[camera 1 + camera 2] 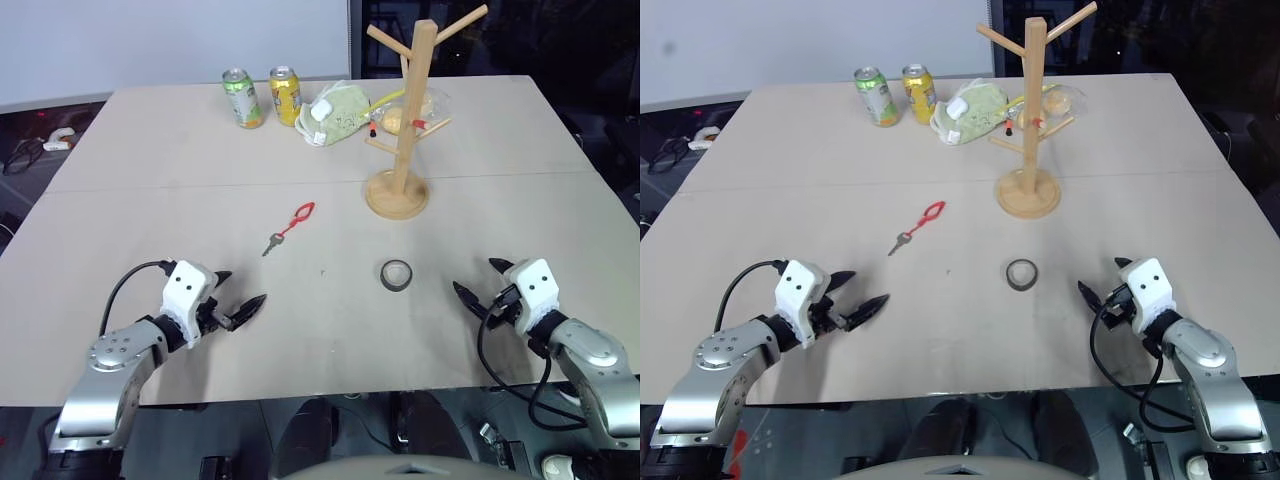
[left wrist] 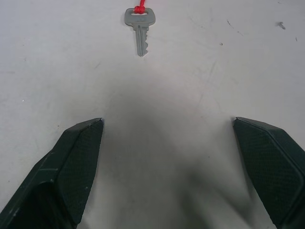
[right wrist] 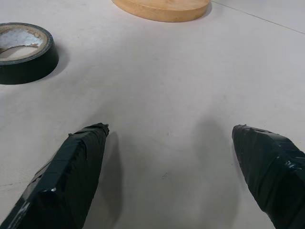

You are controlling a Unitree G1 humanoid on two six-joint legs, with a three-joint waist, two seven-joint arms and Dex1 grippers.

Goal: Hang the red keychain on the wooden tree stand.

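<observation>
Overhead, from the head camera, the red keychain (image 1: pixel 290 227) lies flat on the beige table (image 1: pixel 200 170), its loop toward the far side and its small metal key toward the robot, well left of the wooden tree stand (image 1: pixel 404 120). That stand is upright on its round base right of centre, with angled pegs. A black tape ring (image 1: pixel 396 275) lies nearer the robot than the stand's base. Behind the stand sit a green can (image 1: pixel 242 98), a yellow can (image 1: pixel 285 95) and a clear bag of items (image 1: pixel 350 110). The left gripper (image 1: pixel 240 295) hovers low over the near left of the table, fingers spread, holding nothing, pointing toward the key. The right gripper (image 1: pixel 482 277) is over the near right, just beside the tape ring, also spread and empty.

Next, the left wrist view: the two black fingertips (image 2: pixel 78 157) stand wide apart over bare tabletop, and the key (image 2: pixel 140 29) with a bit of red strap lies ahead of them, not touching.

Lastly, the right wrist view: both fingertips (image 3: pixel 81 162) are wide apart above the table, with the tape ring (image 3: pixel 26 52) ahead to one side and the stand's round base (image 3: pixel 162 7) further on.
</observation>
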